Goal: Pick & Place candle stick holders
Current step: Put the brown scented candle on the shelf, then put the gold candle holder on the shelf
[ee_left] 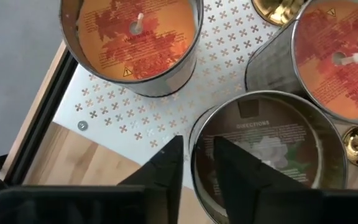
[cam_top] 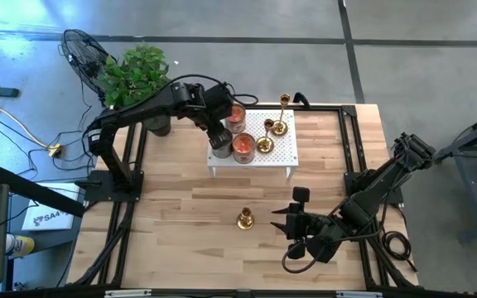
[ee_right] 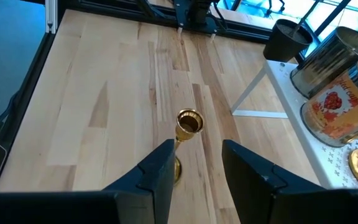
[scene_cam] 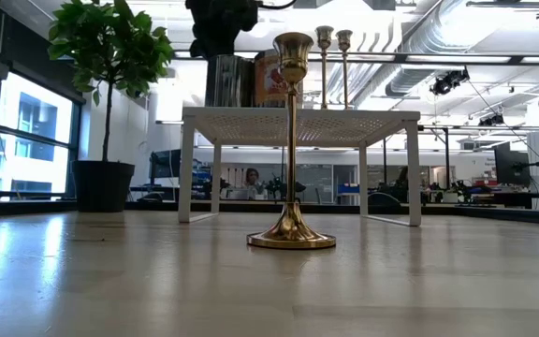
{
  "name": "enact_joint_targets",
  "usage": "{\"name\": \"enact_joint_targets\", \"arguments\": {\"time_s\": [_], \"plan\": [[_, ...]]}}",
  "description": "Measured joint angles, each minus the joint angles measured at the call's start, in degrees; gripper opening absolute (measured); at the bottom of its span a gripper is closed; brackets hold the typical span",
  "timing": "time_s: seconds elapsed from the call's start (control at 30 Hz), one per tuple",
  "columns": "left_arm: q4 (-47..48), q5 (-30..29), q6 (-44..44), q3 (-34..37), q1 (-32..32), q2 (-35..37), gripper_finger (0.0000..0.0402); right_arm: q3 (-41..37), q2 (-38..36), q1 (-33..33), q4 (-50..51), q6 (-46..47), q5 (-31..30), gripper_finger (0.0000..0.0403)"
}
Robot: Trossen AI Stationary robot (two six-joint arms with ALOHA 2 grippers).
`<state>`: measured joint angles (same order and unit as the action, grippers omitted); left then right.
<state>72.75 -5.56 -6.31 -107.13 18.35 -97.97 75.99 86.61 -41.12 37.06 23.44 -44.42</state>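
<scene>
Left fingers (ee_left: 197,158) straddle the grey tin's (ee_left: 266,155) rim, slightly parted

Light wooden table (cam_top: 180,207), white perforated riser (cam_top: 284,153) standing on it, one brass candlestick (cam_top: 244,219) upright

One readable word on the candle tins

"DIRECTIONS" heads the label inside the grey metal tin (ee_left: 267,163); the orange candle (ee_left: 133,32) labels' print is too small to read.

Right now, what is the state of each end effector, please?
Left end effector: open, over the grey tin on the white shelf, holding nothing.
Right end effector: open, empty, near the candlestick.
</scene>
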Motion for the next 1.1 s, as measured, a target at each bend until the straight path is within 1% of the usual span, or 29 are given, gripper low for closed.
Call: {"name": "enact_joint_targets", "arguments": {"time_s": [0.07,0.17,0.37,0.67,0.77,1.1], "plan": [[0.0,-0.5,0.0,0.0,0.0,0.0,0.0098,0.0,0.0,0.0,0.0,0.1,0.0,0.0129],[0.1,-3.0,0.0,0.0,0.0,0.0,0.0109,0.0,0.0,0.0,0.0,0.1,0.0,0.0129],[1.0,-2.8,0.0,-0.3,0.0,0.4,0.0111,0.0,0.0,0.0,0.0,0.1,0.0,0.0129],[2.8,-2.3,-0.2,-6.1,0.0,0.4,0.0111,0.0,0.0,0.0,0.0,0.1,0.0,0.0129],[4.5,0.8,-1.3,-8.8,0.0,0.4,0.0111,0.0,0.0,0.0,0.0,0.1,0.1,0.0129],[7.0,16.2,-3.1,-17.0,-0.4,0.5,0.0111,0.0,0.0,0.0,0.1,0.1,0.4,0.0129]]}}
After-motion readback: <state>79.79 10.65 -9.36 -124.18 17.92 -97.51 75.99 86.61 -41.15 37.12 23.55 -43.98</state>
